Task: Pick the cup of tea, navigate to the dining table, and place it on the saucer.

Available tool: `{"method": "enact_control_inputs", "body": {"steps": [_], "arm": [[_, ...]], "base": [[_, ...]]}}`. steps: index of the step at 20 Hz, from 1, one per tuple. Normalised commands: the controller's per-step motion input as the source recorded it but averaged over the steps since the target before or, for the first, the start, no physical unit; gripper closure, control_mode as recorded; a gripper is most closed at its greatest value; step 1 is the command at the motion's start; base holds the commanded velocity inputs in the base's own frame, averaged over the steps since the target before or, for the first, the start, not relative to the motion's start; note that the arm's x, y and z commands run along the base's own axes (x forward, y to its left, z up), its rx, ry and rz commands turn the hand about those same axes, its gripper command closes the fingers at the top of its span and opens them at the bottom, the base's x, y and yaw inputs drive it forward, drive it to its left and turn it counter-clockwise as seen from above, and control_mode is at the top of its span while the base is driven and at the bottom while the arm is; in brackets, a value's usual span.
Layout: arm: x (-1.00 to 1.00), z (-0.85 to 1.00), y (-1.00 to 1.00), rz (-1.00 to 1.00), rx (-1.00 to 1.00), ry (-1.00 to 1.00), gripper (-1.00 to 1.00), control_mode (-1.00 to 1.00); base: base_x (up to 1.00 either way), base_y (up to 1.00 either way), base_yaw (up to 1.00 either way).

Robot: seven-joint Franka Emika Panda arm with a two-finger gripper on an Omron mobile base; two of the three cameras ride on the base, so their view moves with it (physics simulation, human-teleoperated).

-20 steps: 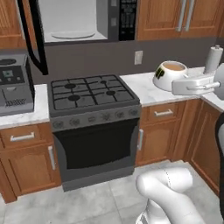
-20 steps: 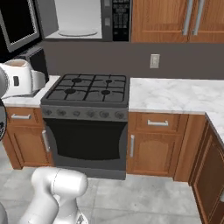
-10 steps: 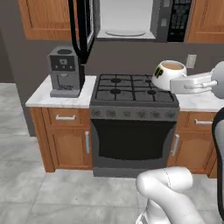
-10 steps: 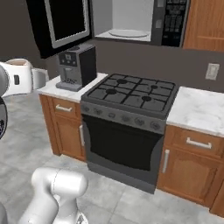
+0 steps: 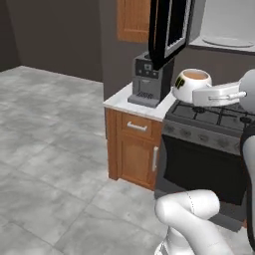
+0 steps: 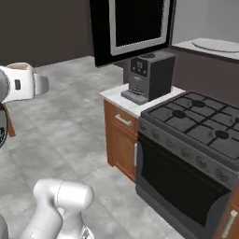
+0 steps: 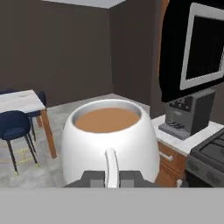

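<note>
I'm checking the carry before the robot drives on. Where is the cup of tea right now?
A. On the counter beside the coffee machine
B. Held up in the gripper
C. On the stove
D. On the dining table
B: the gripper grips the handle of the cup of tea, holding it in the air.

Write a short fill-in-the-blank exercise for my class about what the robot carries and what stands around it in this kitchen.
1. The fingers are shut on the handle of the ____ of tea.
2. The coffee machine stands on the counter beside the ____.
3. The tea in the cup is ____ in colour.
4. In the hand view, blue chairs stand by the dining ____.

Missing words: cup; stove; brown; table
</note>
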Motion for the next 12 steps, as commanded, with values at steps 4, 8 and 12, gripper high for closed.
{"method": "enact_control_inputs", "body": {"steps": [4,8,12], "arm": [[0.00,0.00,0.00,0.00,0.00,0.00,1.00,1.00],[0.00,0.00,0.00,0.00,0.00,0.00,1.00,1.00],[0.00,0.00,0.00,0.00,0.00,0.00,1.00,1.00]], "base": [[0.22,-0.21,0.70],[0.27,-0.21,0.66],[0.54,-0.13,0.44]]}}
